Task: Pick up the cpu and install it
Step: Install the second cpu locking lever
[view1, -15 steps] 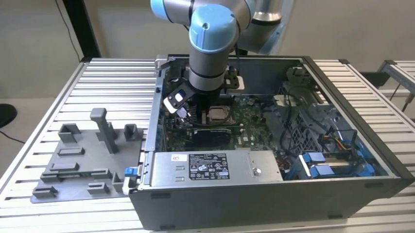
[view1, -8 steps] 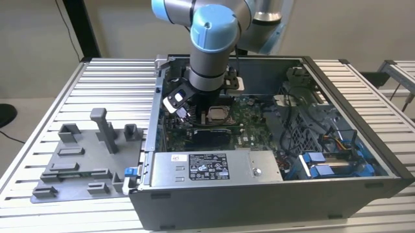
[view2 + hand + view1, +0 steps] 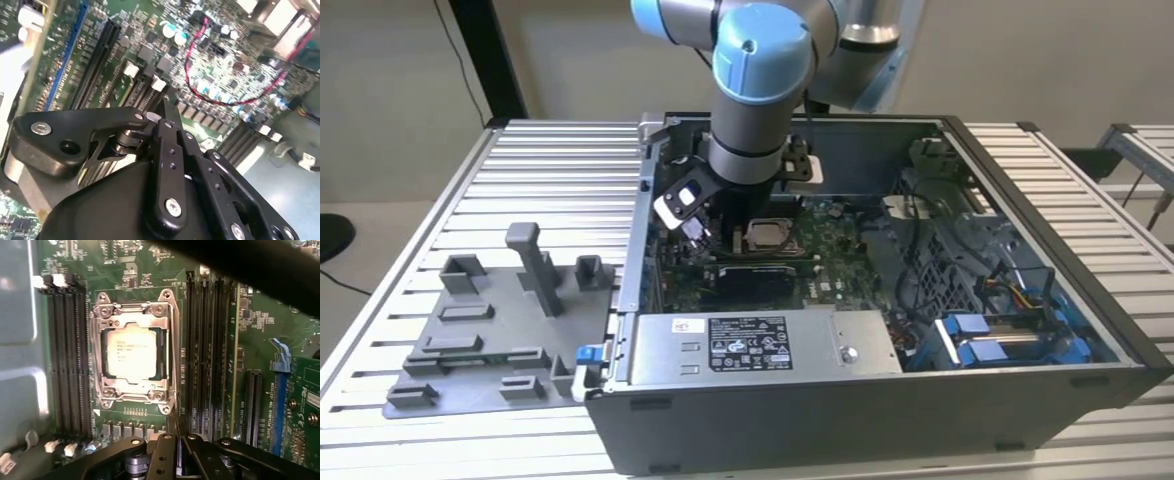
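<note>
While the cpu (image 3: 132, 354) sits socketed, the pincer (image 3: 170, 437) hovers nearby.

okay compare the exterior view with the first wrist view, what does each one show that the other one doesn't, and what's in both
Exterior view alone: the whole open computer case on a slatted table, the power supply box along its near edge, a grey fixture tray on the exterior view's left, and the arm reaching down into the case.

First wrist view alone: the socket frame around the chip, dark memory slots flanking it, and the end effector linkage close up.

Both: the cpu seated in the motherboard socket, and the green motherboard.
</note>
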Tool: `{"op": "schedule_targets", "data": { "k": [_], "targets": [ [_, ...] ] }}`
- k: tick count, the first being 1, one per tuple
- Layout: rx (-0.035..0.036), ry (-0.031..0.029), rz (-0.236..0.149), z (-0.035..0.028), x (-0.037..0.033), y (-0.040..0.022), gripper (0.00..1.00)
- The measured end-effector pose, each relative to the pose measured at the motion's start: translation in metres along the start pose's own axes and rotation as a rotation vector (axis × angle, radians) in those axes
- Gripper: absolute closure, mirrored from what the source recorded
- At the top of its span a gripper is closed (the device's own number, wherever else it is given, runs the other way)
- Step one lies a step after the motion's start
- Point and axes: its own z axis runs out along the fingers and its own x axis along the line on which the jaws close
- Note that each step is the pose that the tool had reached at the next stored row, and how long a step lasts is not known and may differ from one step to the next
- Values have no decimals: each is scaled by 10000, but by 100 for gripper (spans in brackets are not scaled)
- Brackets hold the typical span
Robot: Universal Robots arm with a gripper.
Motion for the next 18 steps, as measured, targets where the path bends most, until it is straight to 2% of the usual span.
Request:
{"op": "schedule_targets", "data": {
  "k": [6,15,18],
  "targets": [
    [-1,55,-4,-202,43,-7,100],
    [0,55,-4,-603,129,-16,100],
    [-1,24,-2,-722,154,-9,100]
  ]
}}
